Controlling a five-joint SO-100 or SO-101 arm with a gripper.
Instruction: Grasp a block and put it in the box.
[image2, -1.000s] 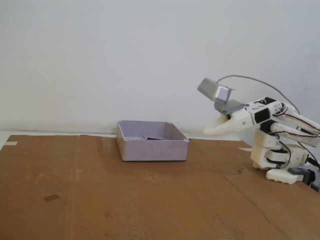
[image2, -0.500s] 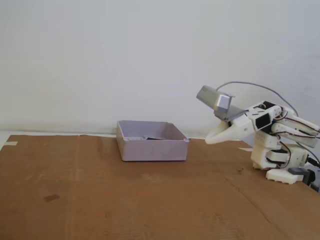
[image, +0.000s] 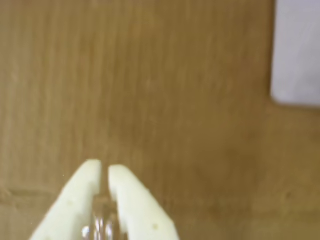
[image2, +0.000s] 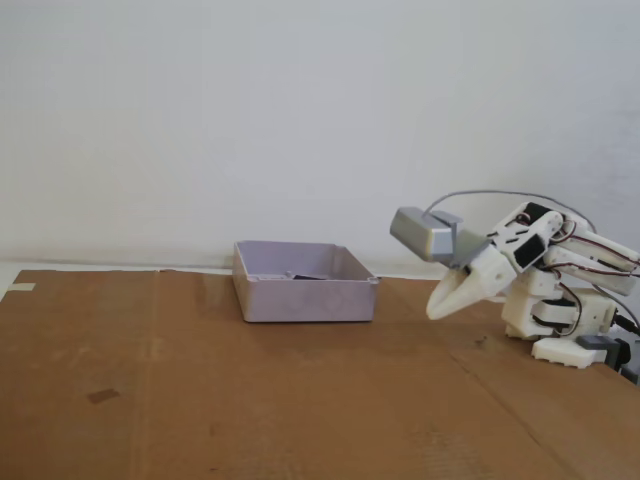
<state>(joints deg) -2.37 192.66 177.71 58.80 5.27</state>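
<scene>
The gripper (image2: 437, 308) points down at the cardboard sheet (image2: 200, 400), its two pale fingers (image: 80, 195) nearly touching with nothing between them, so it is closed and empty. In the fixed view the box (image2: 305, 296) sits well apart to the gripper's left, and a dark shape inside it, just showing above the near wall, looks like the block (image2: 303, 275); the task seems done. The arm is folded low near its base (image2: 560, 320), still lowering the gripper toward the table.
</scene>
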